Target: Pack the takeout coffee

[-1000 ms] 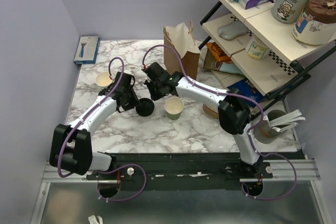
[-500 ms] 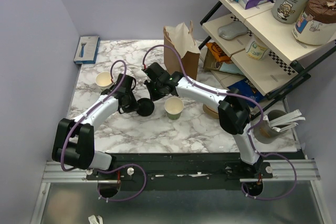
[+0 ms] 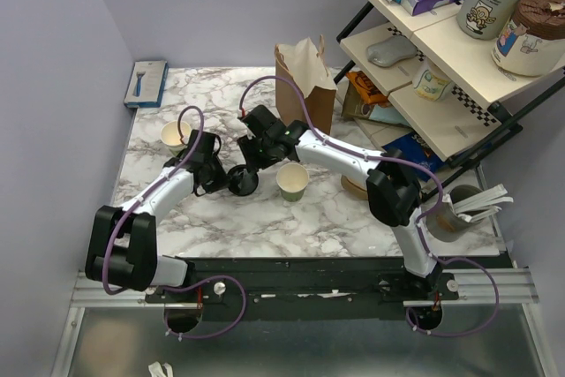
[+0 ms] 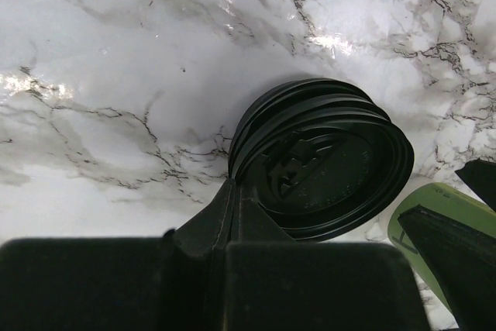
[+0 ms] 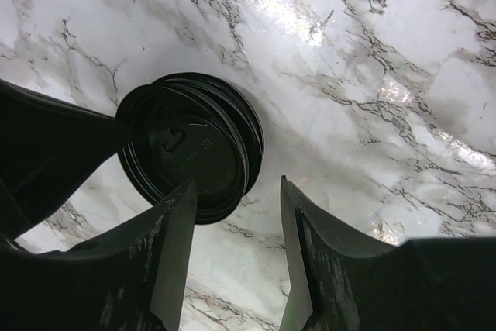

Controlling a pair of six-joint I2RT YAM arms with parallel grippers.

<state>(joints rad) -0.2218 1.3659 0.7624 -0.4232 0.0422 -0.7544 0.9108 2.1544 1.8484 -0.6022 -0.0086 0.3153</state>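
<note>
Takeout coffee lid (image 4: 325, 164), embossing illegible, pinched by left gripper (image 4: 232, 194).

Near side, table (image 3: 265, 218) bare: free way. Just right of black lid (image 3: 244, 181), green cup (image 3: 292, 181) blocks. Behind, tall paper bag (image 3: 306, 81) stands.

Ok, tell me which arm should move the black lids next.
Left, probably. The left claw looks shut on the rim of the black lids, which sit tilted on the table. The right claw stands open above them, gripping nothing, so it would have to grasp first.
</note>
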